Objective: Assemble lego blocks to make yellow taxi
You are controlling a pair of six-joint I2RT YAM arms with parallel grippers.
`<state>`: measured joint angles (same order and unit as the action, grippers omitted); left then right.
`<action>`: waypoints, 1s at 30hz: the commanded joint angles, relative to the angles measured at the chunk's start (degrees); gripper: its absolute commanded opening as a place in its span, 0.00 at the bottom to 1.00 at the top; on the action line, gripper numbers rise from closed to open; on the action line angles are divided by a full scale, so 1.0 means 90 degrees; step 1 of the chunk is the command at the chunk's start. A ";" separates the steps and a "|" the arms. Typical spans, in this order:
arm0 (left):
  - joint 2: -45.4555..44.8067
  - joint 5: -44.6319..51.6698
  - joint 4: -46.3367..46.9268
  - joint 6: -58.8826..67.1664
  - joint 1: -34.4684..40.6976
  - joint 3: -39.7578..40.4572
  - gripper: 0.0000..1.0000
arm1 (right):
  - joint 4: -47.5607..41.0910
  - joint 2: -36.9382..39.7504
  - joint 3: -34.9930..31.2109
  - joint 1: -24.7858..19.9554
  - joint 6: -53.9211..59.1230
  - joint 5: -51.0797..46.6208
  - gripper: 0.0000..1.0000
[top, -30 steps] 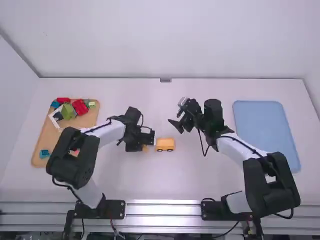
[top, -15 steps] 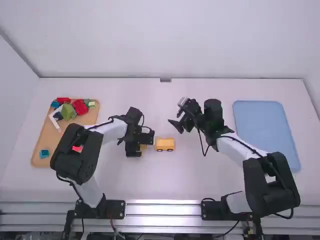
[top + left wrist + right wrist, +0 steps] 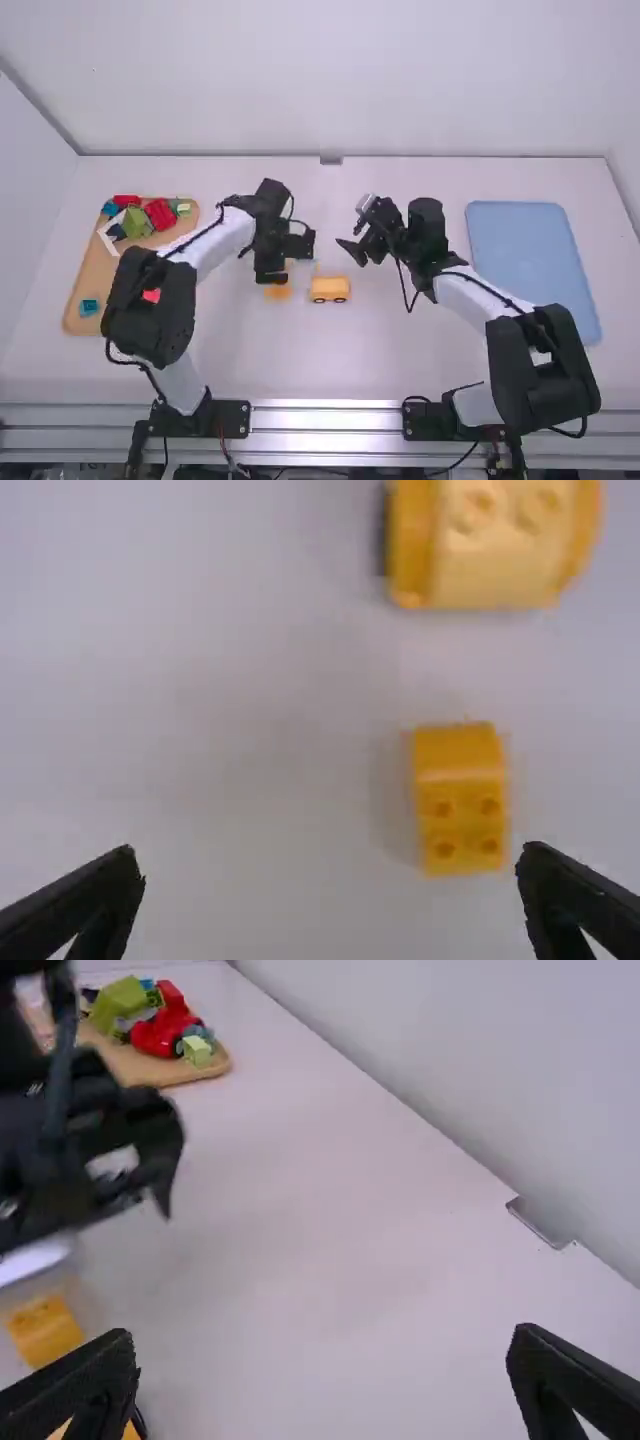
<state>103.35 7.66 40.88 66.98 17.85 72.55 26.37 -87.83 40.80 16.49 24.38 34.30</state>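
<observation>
clearly, the fingers of the left gripper (image 3: 330,852) and right gripper (image 3: 320,1334) stand wide apart, while the small yellow block (image 3: 277,292) lies loose, left of the wheeled taxi body (image 3: 329,288), mostly built but apparently awaiting it.

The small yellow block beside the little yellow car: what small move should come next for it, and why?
Probably the left gripper should shift to centre over the small yellow block, before lowering to grasp it. Its fingers are open and empty, and the block sits nearer one fingertip than the other. The block lies apart from the wheeled yellow car, so it seems to need picking up.
</observation>
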 commanded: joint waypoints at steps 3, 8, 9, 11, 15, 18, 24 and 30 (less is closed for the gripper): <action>0.0005 0.0022 -0.0136 -0.0680 0.0012 0.0500 0.99 | 0.0078 0.0068 0.0041 0.0007 -0.0012 0.0010 0.98; 0.0005 0.0022 -0.0029 -0.1064 0.0022 0.0610 0.99 | 0.0097 0.0068 0.0041 -0.0097 0.0010 0.0017 0.98; 0.0005 0.0019 0.0058 -0.1137 0.0007 0.0629 0.99 | 0.0092 0.0068 0.0041 -0.0119 0.0010 0.0019 0.99; 0.0000 0.0221 0.0418 -0.0899 -0.0036 0.0680 0.99 | 0.0092 0.0068 0.0041 -0.0177 0.0005 0.0039 0.99; -0.0107 0.1608 0.1409 0.1013 -0.0304 0.0731 0.99 | 0.0068 0.0068 0.0041 -0.0287 0.0002 0.0034 0.98; -0.0138 0.2319 0.1613 0.1345 -0.0631 0.0729 0.99 | 0.0024 0.0068 0.0041 -0.0342 -0.0019 0.0036 0.99; -0.0138 0.3237 0.1734 0.1406 -0.1231 0.0561 0.99 | 0.0022 0.0068 0.0041 -0.0342 -0.0301 0.0036 0.99; -0.0138 0.4279 0.1467 0.2647 -0.1853 -0.0279 0.99 | 0.0017 0.0068 0.0041 -0.0294 -0.0238 0.0034 0.98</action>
<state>103.22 38.13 53.93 83.83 2.94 73.17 26.48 -87.83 40.80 13.76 22.48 34.30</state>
